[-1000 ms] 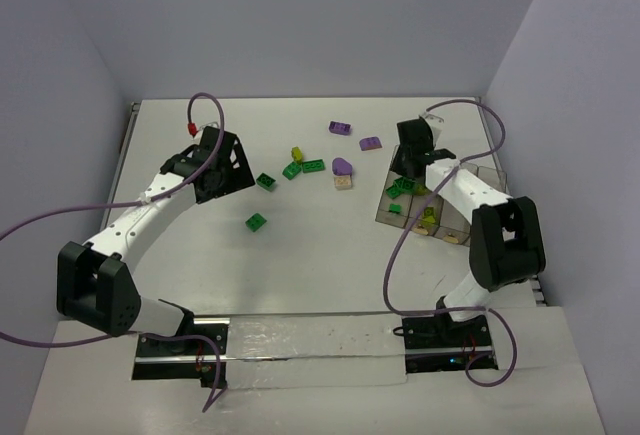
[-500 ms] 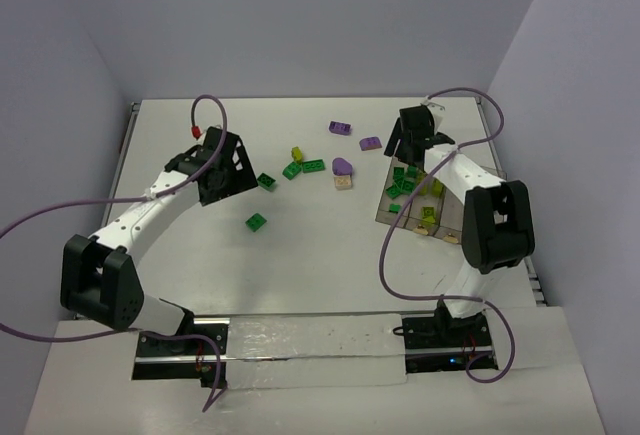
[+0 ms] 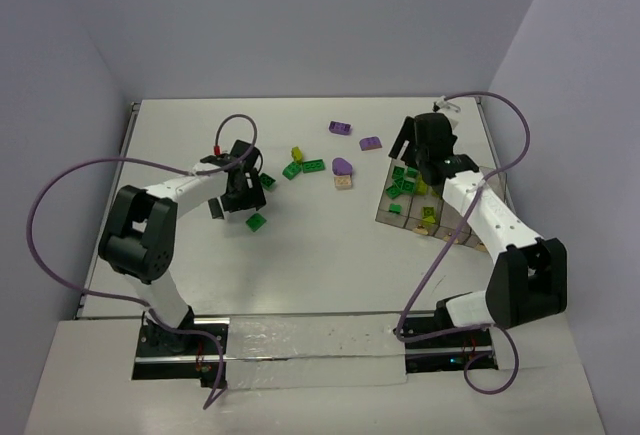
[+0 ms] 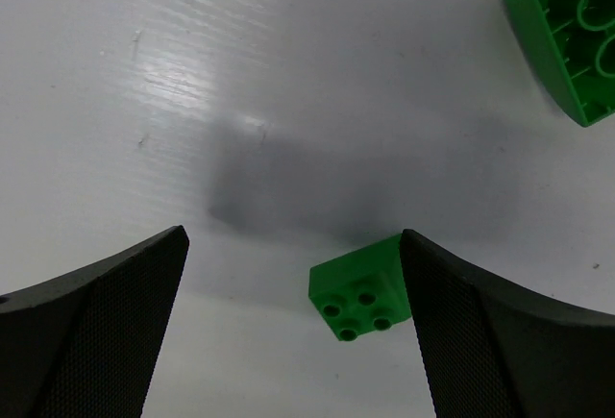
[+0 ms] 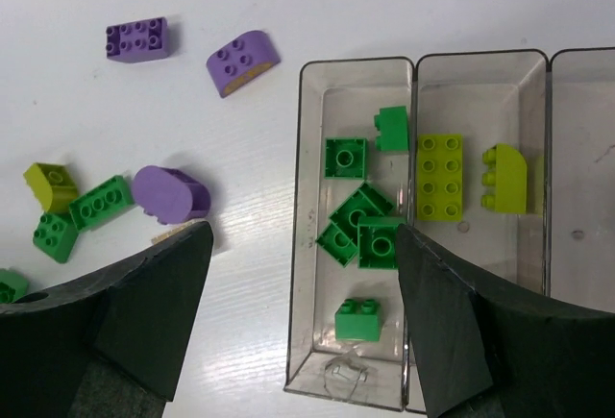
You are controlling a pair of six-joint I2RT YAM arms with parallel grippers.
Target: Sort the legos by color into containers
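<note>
My left gripper (image 3: 246, 207) hangs open low over a lone dark green lego (image 3: 256, 221). In the left wrist view that lego (image 4: 360, 298) lies between the jaws, close against the right finger (image 4: 480, 341); my left gripper (image 4: 293, 245) holds nothing. My right gripper (image 3: 415, 155) is open above the containers (image 3: 384, 217). Below my right gripper (image 5: 305, 235) the leftmost bin (image 5: 296, 245) holds several dark green legos (image 5: 360, 226). The bin beside it holds several yellow-green legos (image 5: 440, 178).
Loose on the table behind: two purple legos (image 3: 340, 128) (image 3: 371, 142), a rounded purple one (image 3: 342, 166) on a tan piece (image 3: 343, 183), a yellow-green one (image 3: 297, 154) and three dark green ones (image 3: 313, 165) (image 3: 291, 170) (image 3: 266, 181). Walls enclose the table.
My left gripper has come down, over the lone green lego. My right gripper has opened above the green bin and shifted slightly.
</note>
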